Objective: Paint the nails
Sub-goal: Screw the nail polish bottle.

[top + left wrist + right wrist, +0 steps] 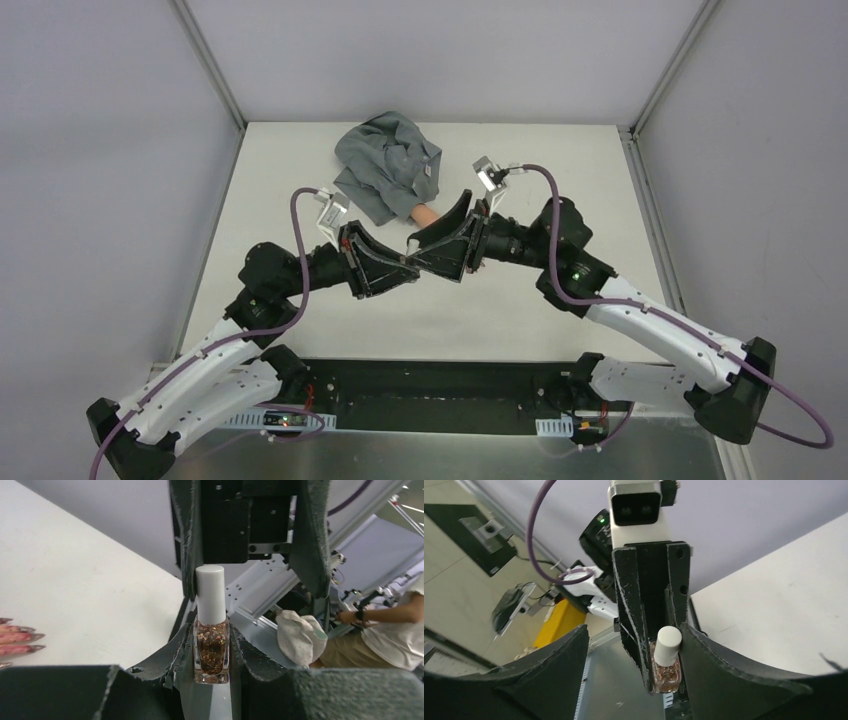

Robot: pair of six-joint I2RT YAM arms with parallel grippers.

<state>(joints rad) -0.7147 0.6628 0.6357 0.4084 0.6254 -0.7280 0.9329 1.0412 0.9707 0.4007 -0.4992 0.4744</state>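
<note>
- Two black-and-white robot arms (250,360) are bolted at the near edge of the flat white desk (480,330). Both reach in twd the middle, tips meeting nose to nose.
- L pincer (211,656): pressed in on a small square clear-glass bottle of coppery glitter polish (666,672). It grips the glass body, w/ the bottle sitting straight btw the black fingers.
- The bottle's tall white cylindrical cap (210,595) is on and sticks out past the L fingertips.
- R pincer (634,627): spread wide, one black finger each side of the white cap, w/ a visible gap on one side only. Not gripping anything.
- The nails (36,637): long, pointed, pink w/ darker edges. They lie low on the desk at the left edge of the L wrist view, off to the side of the bottle and apart from it.
- From above, the nails themselves are hidden under the R pincer's fingers.
- The peach-coloured fake hand (425,213) lies just beyond the meeting pincers, fingers pointing twd the near side. Only a bit of it shows.
- A crumpled grey fabric sleeve (385,170) covers the rest, bunched up twd the far edge of the desk, left of centre.
- Beyond the desk, in the L wrist view: a person in a white tee and khaki shorts (390,630), blurry.
</note>
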